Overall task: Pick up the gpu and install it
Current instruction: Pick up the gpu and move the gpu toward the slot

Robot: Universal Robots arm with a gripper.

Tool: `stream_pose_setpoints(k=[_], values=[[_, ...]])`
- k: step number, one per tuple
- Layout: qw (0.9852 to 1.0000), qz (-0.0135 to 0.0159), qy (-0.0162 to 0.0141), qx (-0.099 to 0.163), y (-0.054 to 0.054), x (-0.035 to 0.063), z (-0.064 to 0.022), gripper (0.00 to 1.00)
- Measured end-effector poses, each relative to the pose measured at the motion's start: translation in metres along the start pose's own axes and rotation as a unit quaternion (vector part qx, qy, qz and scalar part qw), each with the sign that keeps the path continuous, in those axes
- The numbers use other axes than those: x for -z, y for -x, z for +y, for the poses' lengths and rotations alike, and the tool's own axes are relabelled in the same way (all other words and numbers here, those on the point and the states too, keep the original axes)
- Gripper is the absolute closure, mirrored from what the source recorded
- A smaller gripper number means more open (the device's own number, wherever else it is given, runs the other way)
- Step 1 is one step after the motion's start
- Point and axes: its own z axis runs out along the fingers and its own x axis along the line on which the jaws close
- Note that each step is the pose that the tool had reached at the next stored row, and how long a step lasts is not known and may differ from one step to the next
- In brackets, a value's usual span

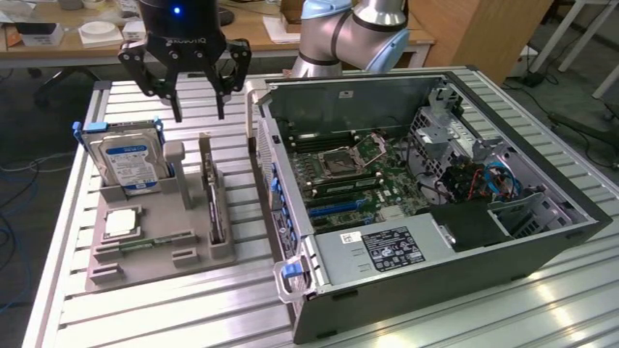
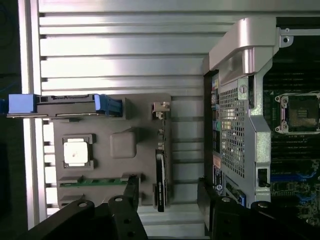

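**Open claw above the card in its tray**

In the upper left of the exterior view, the claw (image 1: 199,110) hangs over the far end of a gray tray (image 1: 184,217). Its fingers are spread apart and hold nothing.

The gpu (image 1: 214,206) stands on edge in a slot along the tray's right side. It looks thin and dark, and it sits lower in the frame than the fingertips, apart from them. In the wrist view, the gpu (image 2: 160,177) appears as a dark strip in the gap between the two fingers of the claw (image 2: 167,182), and neither finger touches it.

On the same tray (image 2: 122,145), to the left of the card in the exterior view:

- A hard drive (image 1: 126,163) with a blue-and-white label stands upright.
- A square processor chip (image 1: 121,221) lies flat.
- A narrow green memory stick (image 1: 145,245) lies near the front edge.

Just right of the tray, an open computer case (image 1: 541,232) lies on its side on the ribbed metal desk (image 1: 174,312), with its motherboard (image 1: 358,174) exposed.
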Motion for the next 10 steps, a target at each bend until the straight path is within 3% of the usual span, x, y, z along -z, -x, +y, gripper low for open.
stream_pose_setpoints(k=[10], values=[[0.9999, 0.0008, 0.0001, 0.012, 0.0, -0.0145, -0.0052, 0.41]])
